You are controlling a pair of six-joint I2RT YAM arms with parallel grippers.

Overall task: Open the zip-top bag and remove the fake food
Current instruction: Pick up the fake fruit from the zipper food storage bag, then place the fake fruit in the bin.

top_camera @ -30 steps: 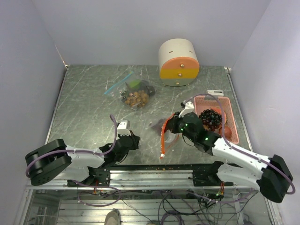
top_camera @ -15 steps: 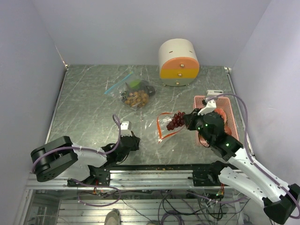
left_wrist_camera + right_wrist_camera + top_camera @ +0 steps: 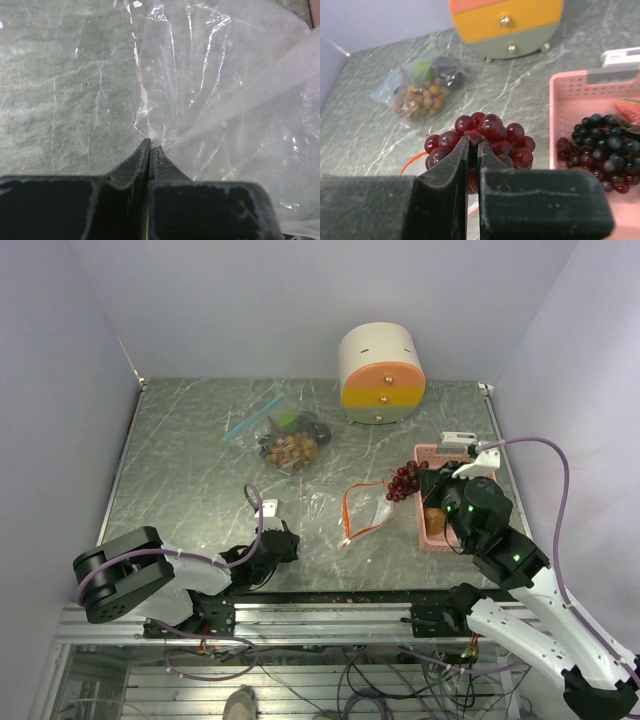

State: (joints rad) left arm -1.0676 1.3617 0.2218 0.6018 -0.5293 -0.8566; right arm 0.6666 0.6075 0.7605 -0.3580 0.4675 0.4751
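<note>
Left gripper (image 3: 150, 146) clenched on the thin corner film of the zip-top bag (image 3: 366, 510); film may slip out. Right gripper (image 3: 472, 146) pinches the red grape bunch (image 3: 490, 127) by few berries, short of the pink basket (image 3: 580, 82); a loose pinch risks dropping it.

Soft, even light from above fills the enclosure, and the marbled table (image 3: 190, 470) carries only faint, soft-edged shadows. Seen from the left wrist, white glare streaks cross the crinkled zip-top bag (image 3: 225, 100), and the dark fingers (image 3: 131, 167) lose detail. From the right wrist, the red grape bunch (image 3: 492, 127) shows small glossy highlights.
</note>
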